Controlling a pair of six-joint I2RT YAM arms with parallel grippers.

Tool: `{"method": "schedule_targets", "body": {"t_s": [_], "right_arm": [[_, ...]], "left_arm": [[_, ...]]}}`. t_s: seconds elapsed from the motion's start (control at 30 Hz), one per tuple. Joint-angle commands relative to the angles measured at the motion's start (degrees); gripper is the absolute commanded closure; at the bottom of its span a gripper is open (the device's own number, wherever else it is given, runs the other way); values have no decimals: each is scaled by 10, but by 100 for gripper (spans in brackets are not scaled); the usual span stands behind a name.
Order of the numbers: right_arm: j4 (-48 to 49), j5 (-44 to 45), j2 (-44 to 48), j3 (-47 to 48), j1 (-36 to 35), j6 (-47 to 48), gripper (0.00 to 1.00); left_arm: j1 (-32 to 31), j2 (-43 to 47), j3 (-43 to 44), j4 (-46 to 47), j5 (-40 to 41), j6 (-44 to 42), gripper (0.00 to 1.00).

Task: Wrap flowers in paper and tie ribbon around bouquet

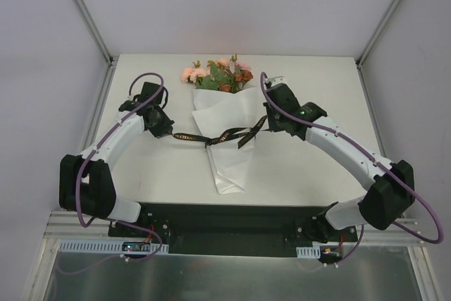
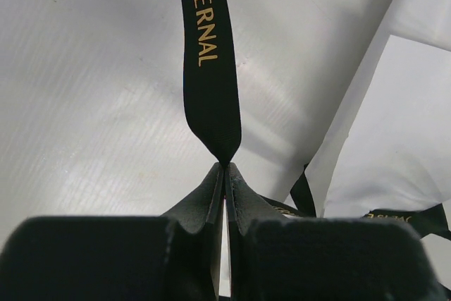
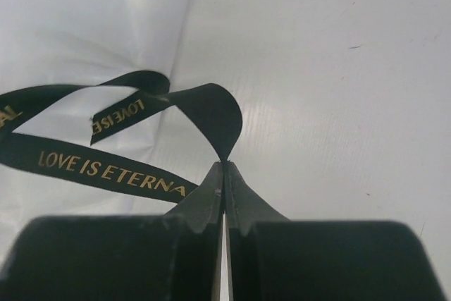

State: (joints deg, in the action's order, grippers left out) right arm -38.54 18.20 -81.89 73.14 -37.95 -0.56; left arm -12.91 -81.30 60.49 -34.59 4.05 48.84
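the white table (image 1: 310, 167) carries the bouquet (image 1: 218, 107) at its middle, the paper (image 1: 229, 163) cone's narrow tip toward the near edge and the flowers (image 1: 220, 74) at the far edge; the black ribbon (image 1: 229, 135) crosses the cone's waist. the left gripper (image 1: 168, 134) is clamped shut on one ribbon end, left of the cone; the right gripper (image 1: 268, 123) is clamped shut on the other end, at the cone's right edge.

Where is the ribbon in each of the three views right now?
Top external: ribbon crosses the middle of the paper, stretched between left gripper and right gripper.
Left wrist: it rises from the shut fingertips to the top edge.
Right wrist: it loops leftward from the shut fingertips.
Shared landmark: the paper, at right in left wrist, at left in right wrist.
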Motion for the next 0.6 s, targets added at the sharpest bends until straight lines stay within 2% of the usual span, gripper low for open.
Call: {"method": "schedule_targets", "body": {"t_s": [0.0,0.1,0.17,0.2,0.23,0.3,0.4,0.47,0.5,0.57], "right_arm": [[162,104,44,-44,11,-34,99],[241,-39,59,-77,39,-67,99],[307,-54,75,-105,25,-73,99],[333,-101,80,-113,24,-74,99],[382,-139,81,-118,24,-55,99],[408,-231,65,-92,10,-22,99],[372,-243,43,-49,-24,52,99],[363,-215,42,-49,-33,69,99],[355,-137,46,-58,-33,68,99],[338,-48,55,-75,-33,64,99]], "left_arm": [[20,21,-11,-20,-7,-7,100],[22,22,-10,-19,-4,-7,100],[23,20,-7,-19,-4,-12,100],[24,20,-10,-19,-5,-11,100],[26,21,-12,-19,-5,-12,100],[27,23,-16,-20,-3,-12,100],[31,17,-17,-18,-3,-17,100],[32,14,-16,-18,-9,-17,100],[32,13,-16,-17,-12,-17,100],[32,9,-19,-15,-12,-16,100]]}}
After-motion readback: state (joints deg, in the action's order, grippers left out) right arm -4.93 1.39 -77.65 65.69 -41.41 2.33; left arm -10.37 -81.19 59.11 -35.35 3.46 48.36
